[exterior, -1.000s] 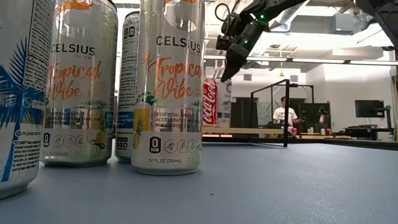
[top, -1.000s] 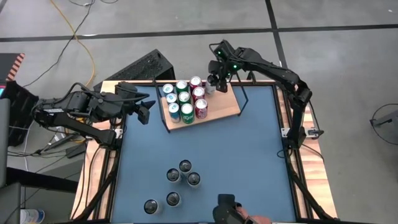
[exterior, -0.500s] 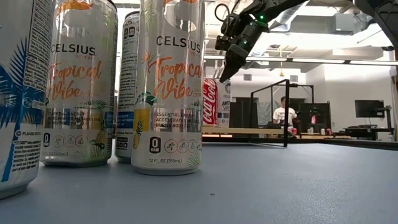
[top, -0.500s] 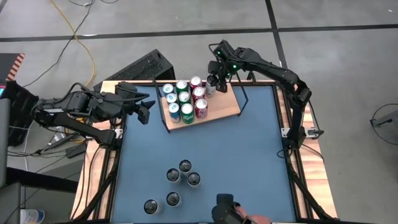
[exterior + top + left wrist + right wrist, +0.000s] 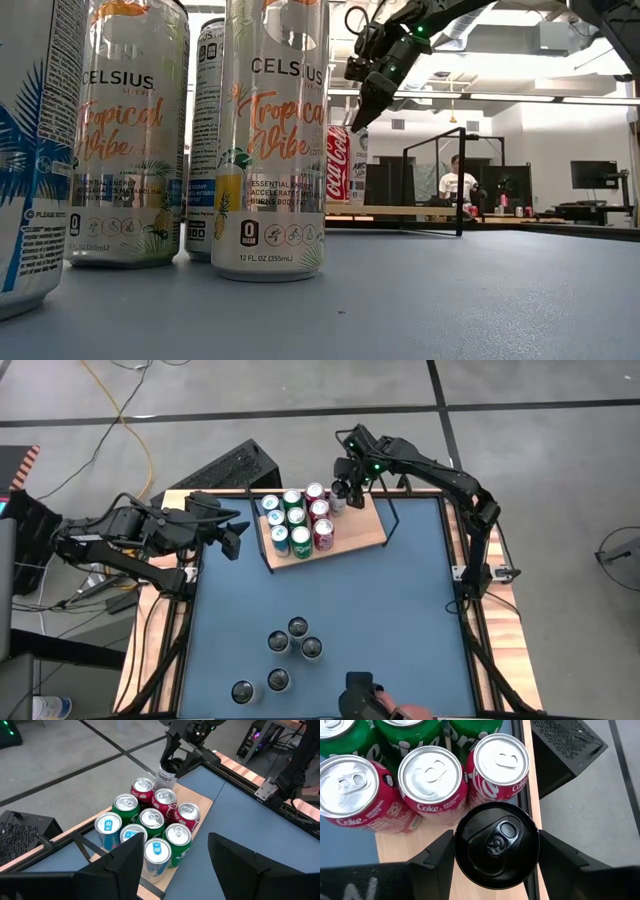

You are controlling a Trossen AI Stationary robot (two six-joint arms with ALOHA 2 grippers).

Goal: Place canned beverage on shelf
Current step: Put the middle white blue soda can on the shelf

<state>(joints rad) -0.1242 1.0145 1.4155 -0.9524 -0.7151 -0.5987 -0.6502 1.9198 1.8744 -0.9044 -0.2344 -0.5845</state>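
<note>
The right wrist view is showing a black-topped aluminium beverage can (image 5: 496,845) sitting upright between the right gripper's (image 5: 496,851) two dark fingers (image 5: 436,857), which are flanking it on either side; whether they are pressing on it or standing just off it cannot be told. Just beyond the jaws, three red cola cans with silver lids (image 5: 432,777) are standing in a row, the nearest one touching or almost touching the black-topped can, and green cans (image 5: 410,735) are crowding behind them. All are resting on the light-wood rectangular shelf board in its thin black wire frame (image 5: 432,865), and the black wire edge (image 5: 526,795) is running right beside the jaws.

In the high view the right arm is reaching across from its base to the shelf's (image 5: 355,532) far corner, the right gripper (image 5: 342,492) pointing down over the can (image 5: 339,503) beside the three-by-three cluster of cans (image 5: 297,520). The bare half of the board is lying on the other side of the jaws. Five more dark-topped cans (image 5: 297,628) are standing in a loose group on the large blue tabletop (image 5: 400,610).

The left arm is waiting at the table's edge, its left gripper (image 5: 232,540) facing the shelf with fingers (image 5: 242,870) standing apart and holding nothing.
</note>
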